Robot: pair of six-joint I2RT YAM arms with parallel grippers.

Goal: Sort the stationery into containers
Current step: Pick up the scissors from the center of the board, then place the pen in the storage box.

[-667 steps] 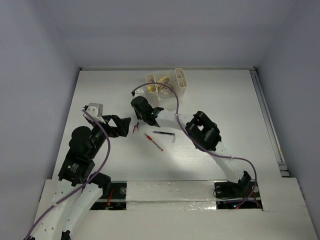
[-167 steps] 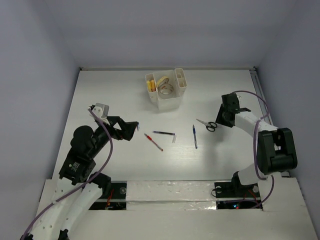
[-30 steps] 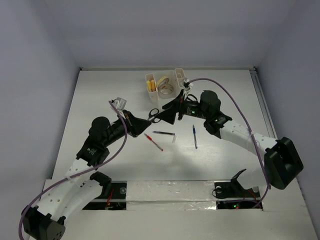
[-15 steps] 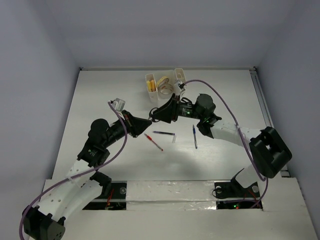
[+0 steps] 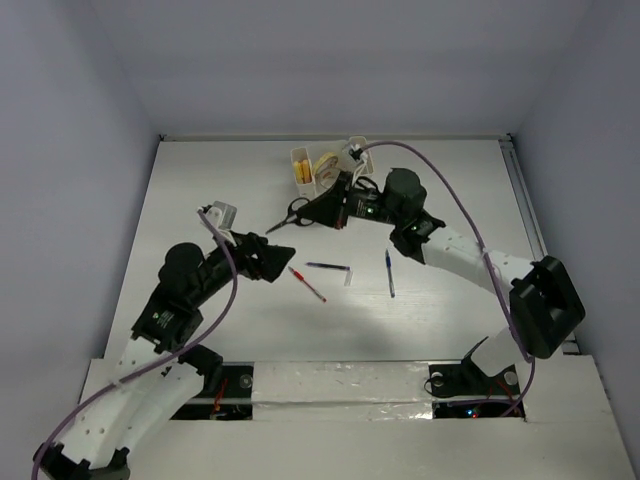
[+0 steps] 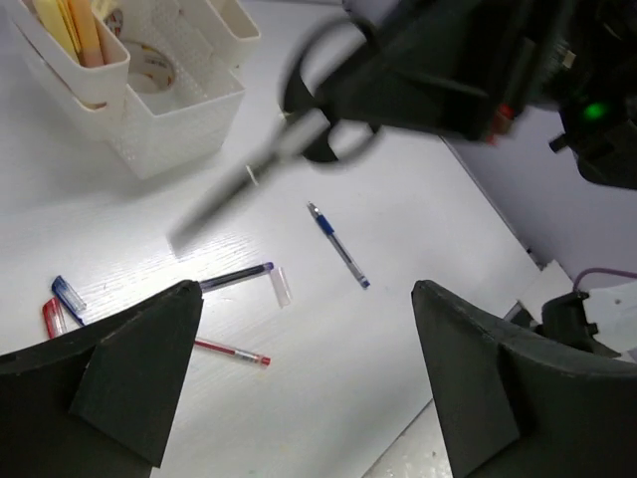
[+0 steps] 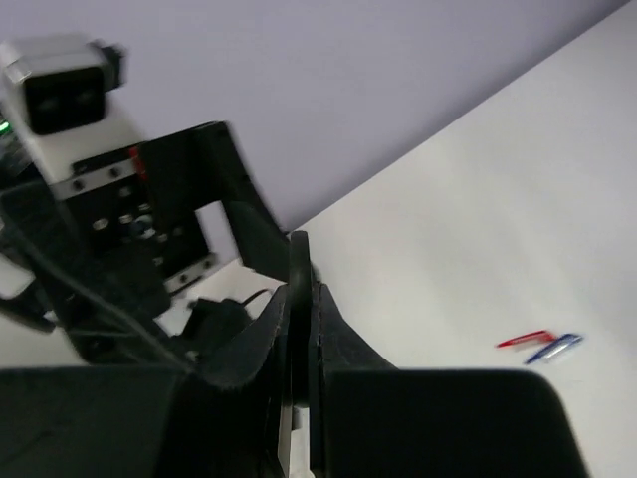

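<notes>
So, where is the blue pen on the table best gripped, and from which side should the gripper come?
Grip the blue pen at mid-barrel, coming straight down from above, jaws closing across its width. It lies flat on the table, thin and straight, with free space on both long sides.

Robot lab test cell, not a lived-in room. White tabletop (image 5: pixel 200 190) is boxed in by bare pale-violet walls (image 5: pixel 70 110) at left, top and right of frame. Left arm (image 5: pixel 175 300) and right arm (image 5: pixel 470 262) rise from a taped mounting strip (image 5: pixel 340 385) at bottom. Purple cables (image 5: pixel 447 185) loop along both arms.
</notes>
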